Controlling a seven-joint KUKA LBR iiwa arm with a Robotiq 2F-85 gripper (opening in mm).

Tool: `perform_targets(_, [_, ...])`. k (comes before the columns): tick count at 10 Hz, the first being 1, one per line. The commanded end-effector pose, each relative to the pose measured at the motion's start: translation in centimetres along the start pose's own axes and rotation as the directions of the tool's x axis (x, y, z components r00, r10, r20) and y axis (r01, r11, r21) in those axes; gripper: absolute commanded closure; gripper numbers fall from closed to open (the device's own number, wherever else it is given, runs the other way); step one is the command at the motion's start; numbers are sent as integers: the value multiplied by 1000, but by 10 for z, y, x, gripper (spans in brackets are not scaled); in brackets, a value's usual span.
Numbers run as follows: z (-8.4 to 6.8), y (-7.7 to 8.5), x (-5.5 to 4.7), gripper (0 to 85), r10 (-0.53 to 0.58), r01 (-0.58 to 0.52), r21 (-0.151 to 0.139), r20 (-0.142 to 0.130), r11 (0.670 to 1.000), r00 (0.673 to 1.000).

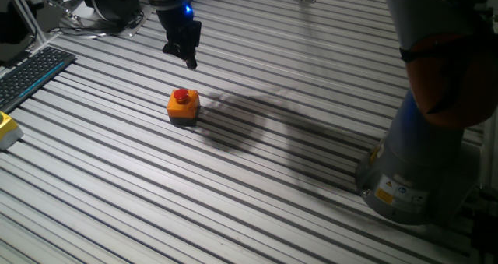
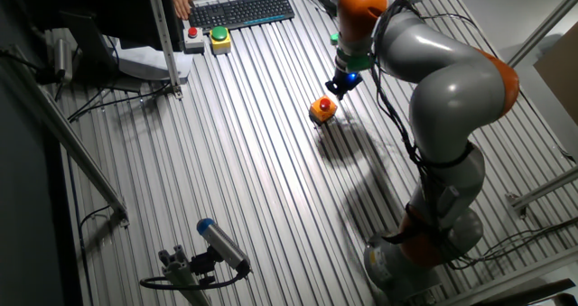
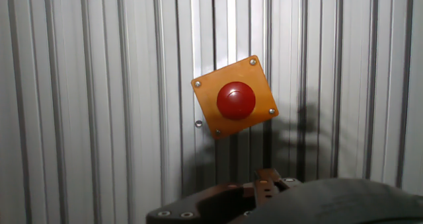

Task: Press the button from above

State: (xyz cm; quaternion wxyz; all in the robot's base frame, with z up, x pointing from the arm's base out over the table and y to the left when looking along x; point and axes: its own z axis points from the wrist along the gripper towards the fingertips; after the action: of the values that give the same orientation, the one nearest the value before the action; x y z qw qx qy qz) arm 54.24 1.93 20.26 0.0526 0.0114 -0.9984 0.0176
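Note:
The button point(image 1: 181, 96) is a round red cap on a small orange-yellow box point(image 1: 184, 110) that stands on the slatted metal table. It also shows in the other fixed view point(image 2: 324, 104) and in the hand view point(image 3: 236, 100), where the box point(image 3: 205, 92) sits turned at an angle. My gripper point(image 1: 191, 61) hangs above the table, a little beyond and to the right of the button, apart from it. It points down in the other fixed view point(image 2: 332, 89). In the hand view its fingertips point(image 3: 254, 184) meet at the bottom edge with no gap.
A keyboard point(image 1: 31, 73) lies at the far left edge, with a yellow block with a grey part point(image 1: 6, 130) near it. My arm's base point(image 1: 412, 178) stands at the right. Two control boxes point(image 2: 206, 39) sit by the keyboard point(image 2: 242, 10). A camera point(image 2: 217, 243) lies at the near edge.

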Motion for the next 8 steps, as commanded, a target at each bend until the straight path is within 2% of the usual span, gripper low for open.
perform_targets(1, [0, 0, 0, 850, -7, 7, -3, -11, 1000, 1000])
perform_targets(2, [0, 0, 0, 850, -11, 11, -4, -20, 1000, 1000])
perform_targets(3, [0, 0, 0, 850, 11, -11, -15, -11, 1000, 1000])
perform_targets(4, [0, 0, 0, 850, 37, -37, -40, -10, 999, 999])
perform_targets(5, [0, 0, 0, 850, 87, -88, -94, -14, 992, 996])
perform_targets(6, [0, 0, 0, 850, 61, -62, -56, -19, 997, 998])
perform_targets(8, [0, 0, 0, 850, 42, -42, -48, 2, 998, 999])
